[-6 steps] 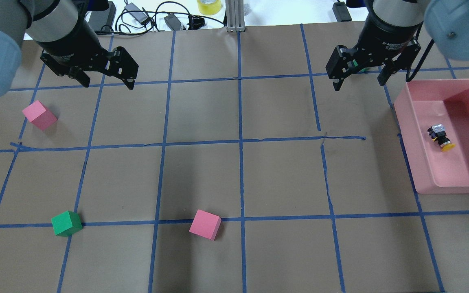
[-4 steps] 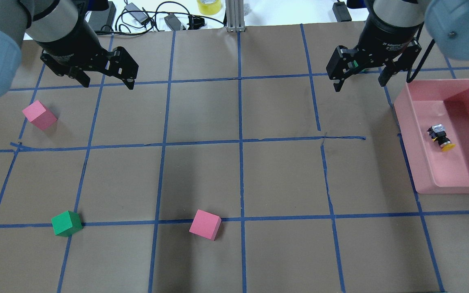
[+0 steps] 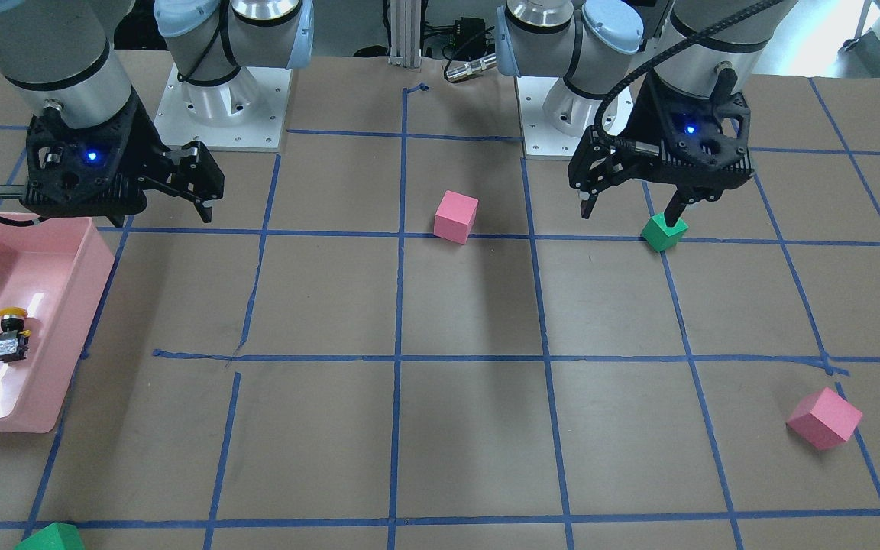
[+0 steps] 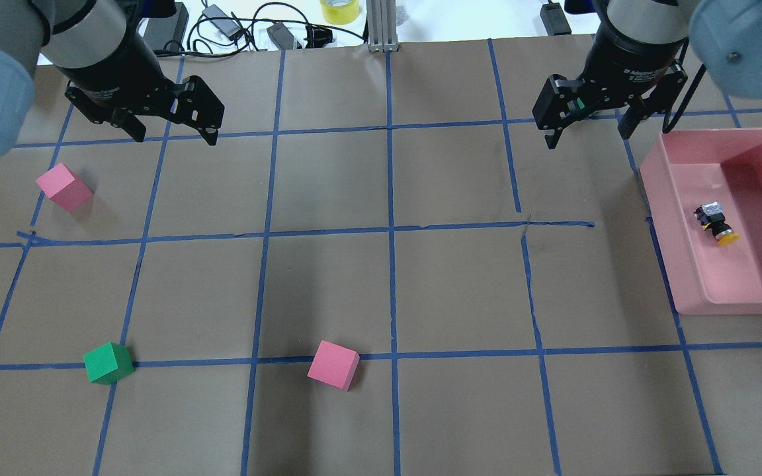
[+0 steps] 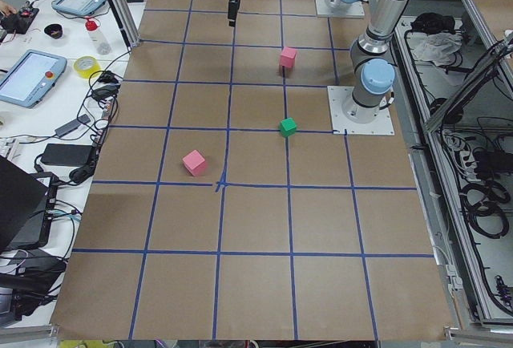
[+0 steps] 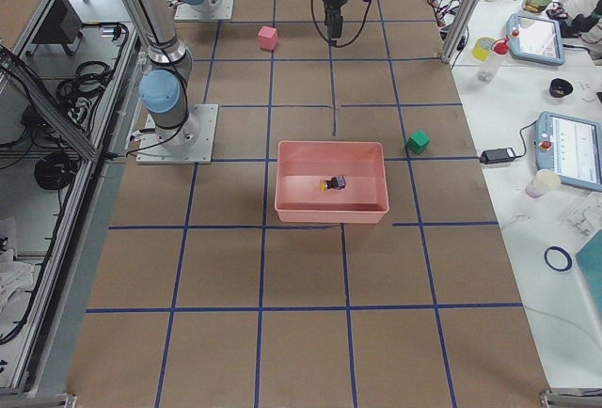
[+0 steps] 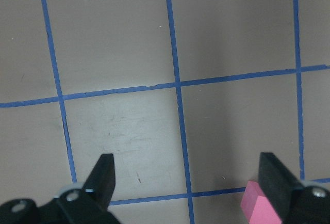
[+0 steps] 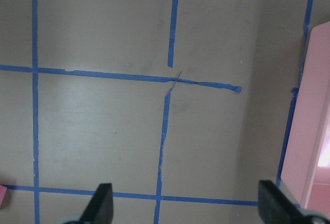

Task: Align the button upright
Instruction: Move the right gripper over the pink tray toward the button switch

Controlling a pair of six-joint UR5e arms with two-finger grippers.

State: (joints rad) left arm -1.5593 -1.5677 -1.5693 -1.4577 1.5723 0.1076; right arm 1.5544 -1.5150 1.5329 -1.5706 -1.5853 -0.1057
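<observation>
The button [image 4: 715,225] lies on its side in the pink bin [image 4: 660,205] at the table's right, yellow cap toward the robot and silvery base away from it. It also shows in the front-facing view [image 3: 11,333] and the right view [image 6: 332,183]. My right gripper [image 4: 589,135] is open and empty, hovering above the table just left of the bin's far corner; the bin's edge [image 8: 319,131] shows in its wrist view. My left gripper [image 4: 176,135] is open and empty over the far left of the table.
One pink cube [image 4: 63,187] lies near the left gripper and another [image 4: 333,365] sits front centre. A green cube [image 4: 108,363] sits front left. Another green cube [image 6: 419,141] sits beyond the bin. Cables and a yellow tape roll [image 4: 340,10] lie past the far edge.
My right gripper has not moved. The left gripper, the button and the cubes have not moved.
</observation>
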